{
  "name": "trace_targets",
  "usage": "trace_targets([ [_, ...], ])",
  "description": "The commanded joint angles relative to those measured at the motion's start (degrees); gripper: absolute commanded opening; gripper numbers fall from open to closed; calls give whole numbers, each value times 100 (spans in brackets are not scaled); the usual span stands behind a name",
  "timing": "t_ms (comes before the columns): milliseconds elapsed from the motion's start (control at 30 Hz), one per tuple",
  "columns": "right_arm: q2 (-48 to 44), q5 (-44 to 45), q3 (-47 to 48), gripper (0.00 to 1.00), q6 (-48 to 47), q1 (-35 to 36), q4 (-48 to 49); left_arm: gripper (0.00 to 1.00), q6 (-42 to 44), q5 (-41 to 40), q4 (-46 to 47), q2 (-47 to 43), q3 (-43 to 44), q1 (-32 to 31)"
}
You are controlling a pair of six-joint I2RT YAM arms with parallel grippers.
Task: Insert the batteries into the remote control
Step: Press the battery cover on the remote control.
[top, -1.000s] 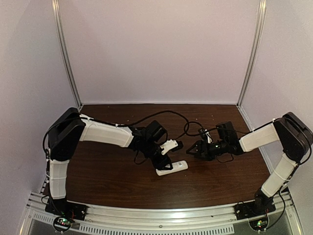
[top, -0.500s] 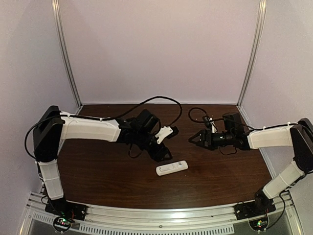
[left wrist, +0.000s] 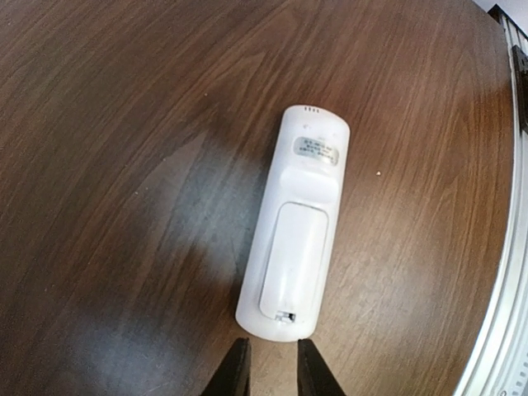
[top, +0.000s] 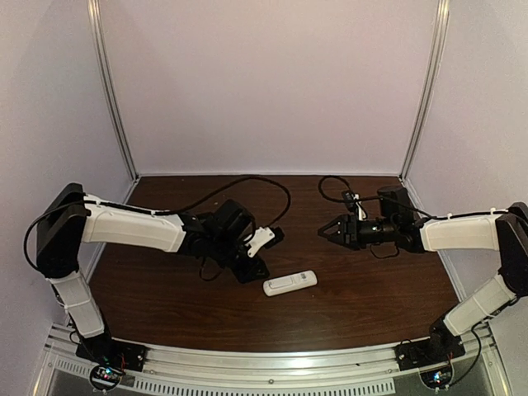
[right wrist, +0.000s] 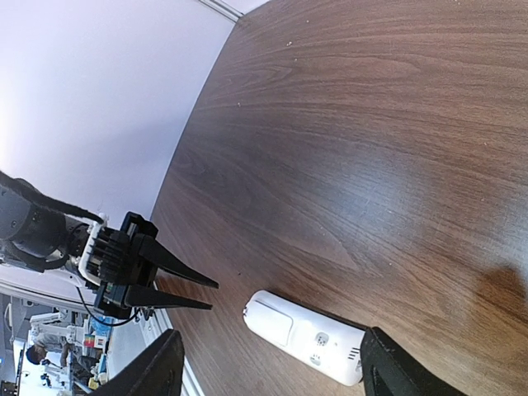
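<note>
The remote control [top: 290, 283] lies flat on the brown table, back side up. Its battery cover [left wrist: 295, 260] is seated over the bay. In the left wrist view the remote control [left wrist: 299, 231] sits just beyond my left gripper [left wrist: 271, 356], whose fingers stand a narrow gap apart with nothing between them. From above, the left gripper [top: 252, 269] is a little left of the remote and not touching it. My right gripper [top: 326, 231] hovers behind and to the right, wide open and empty, and it looks down on the remote control [right wrist: 309, 337]. No batteries are in view.
Black cables [top: 272, 186] loop over the back of the table behind both arms. A metal rail [left wrist: 516, 247] runs along the near edge. Pale walls and two metal posts [top: 111, 91] close in the table.
My left gripper has pulled back to the left, off the remote, and its fingers have narrowed. The right gripper has risen higher above the table. The remote lies where it was.
</note>
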Motion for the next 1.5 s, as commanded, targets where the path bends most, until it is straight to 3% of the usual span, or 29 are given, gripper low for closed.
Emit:
trace_targets([
  [0,8,-14,-84,74,23,32,77,21,47,-131,143,133,46,-81],
  [233,60,-5,-88,72,-6,31,57,15,162,14,113,370,306,-126],
  [600,109,22,-75,72,-41,27,30,13,295,55,-65,780,650,-134],
  [1100,207,93,-49,69,-78,12,-19,8,412,-236,-353,1283,461,-351],
  [1333,109,44,-46,68,-14,19,21,11,270,-398,-513,1075,820,-339],
  [1467,32,-95,-49,65,58,76,116,26,-97,-605,-387,632,864,-281],
])
